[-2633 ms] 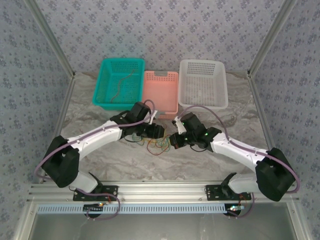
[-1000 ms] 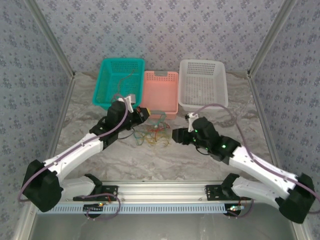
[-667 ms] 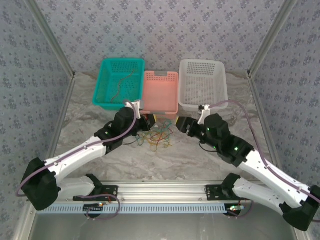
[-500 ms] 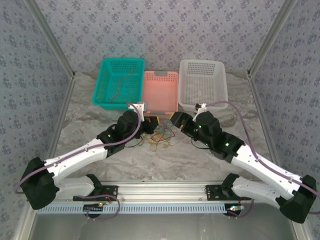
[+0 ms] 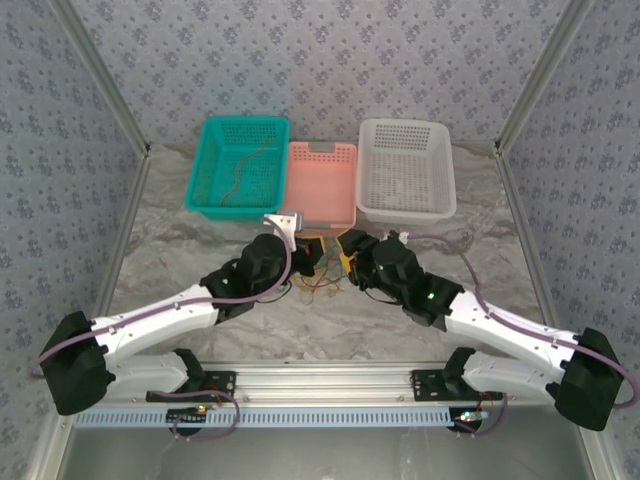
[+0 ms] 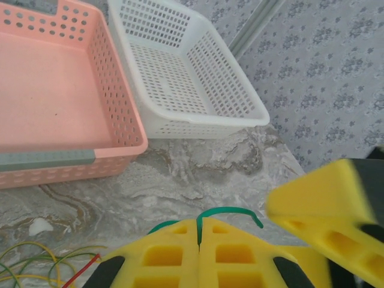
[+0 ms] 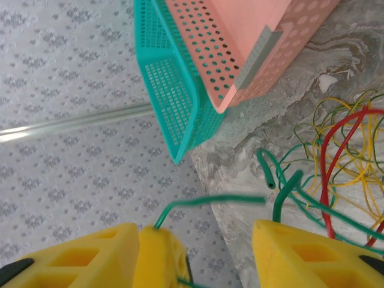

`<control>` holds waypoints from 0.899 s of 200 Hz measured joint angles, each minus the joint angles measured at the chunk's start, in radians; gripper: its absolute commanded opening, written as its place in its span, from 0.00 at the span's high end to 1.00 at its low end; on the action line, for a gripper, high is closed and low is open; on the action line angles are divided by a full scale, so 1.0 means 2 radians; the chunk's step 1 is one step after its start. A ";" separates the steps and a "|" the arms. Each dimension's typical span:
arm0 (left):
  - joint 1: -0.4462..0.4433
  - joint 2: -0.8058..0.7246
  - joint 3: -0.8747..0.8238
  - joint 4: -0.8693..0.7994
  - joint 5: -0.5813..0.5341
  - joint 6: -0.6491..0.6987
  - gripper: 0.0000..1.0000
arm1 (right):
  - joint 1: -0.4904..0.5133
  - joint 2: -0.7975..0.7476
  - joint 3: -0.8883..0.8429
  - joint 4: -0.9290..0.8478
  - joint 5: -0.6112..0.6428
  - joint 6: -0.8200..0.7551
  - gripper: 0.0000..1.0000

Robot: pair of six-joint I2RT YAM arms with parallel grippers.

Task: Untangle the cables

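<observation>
The cables [image 5: 322,285] lie in a loose red, yellow and green tangle on the marble table between my two arms; the right wrist view shows the tangle [image 7: 345,150] at the right. My left gripper [image 5: 316,250] hovers just behind it, shut on a green cable [image 6: 235,210] that arches out from between the yellow fingertips [image 6: 198,225]. My right gripper [image 5: 346,244] faces it closely, open, its right finger [image 7: 300,252] beside a green strand. The held green cable's free end [image 7: 216,200] crosses the gap of the right gripper [image 7: 198,240]. A dark cable [image 5: 245,170] lies in the teal basket.
Three baskets stand in a row behind the tangle: teal [image 5: 245,121], pink [image 5: 322,147] and white [image 5: 402,123]. The pink basket's front wall [image 6: 66,159] is close ahead of the left gripper. Metal frame posts and patterned walls enclose the table.
Both grippers have closed in on each other above the tangle. The left came to the right with the green cable; the right swung left and forward to meet it.
</observation>
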 measured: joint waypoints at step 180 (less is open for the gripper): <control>-0.038 -0.003 -0.026 -0.029 -0.011 -0.023 0.23 | -0.173 -0.011 -0.006 0.023 -0.164 -0.086 1.00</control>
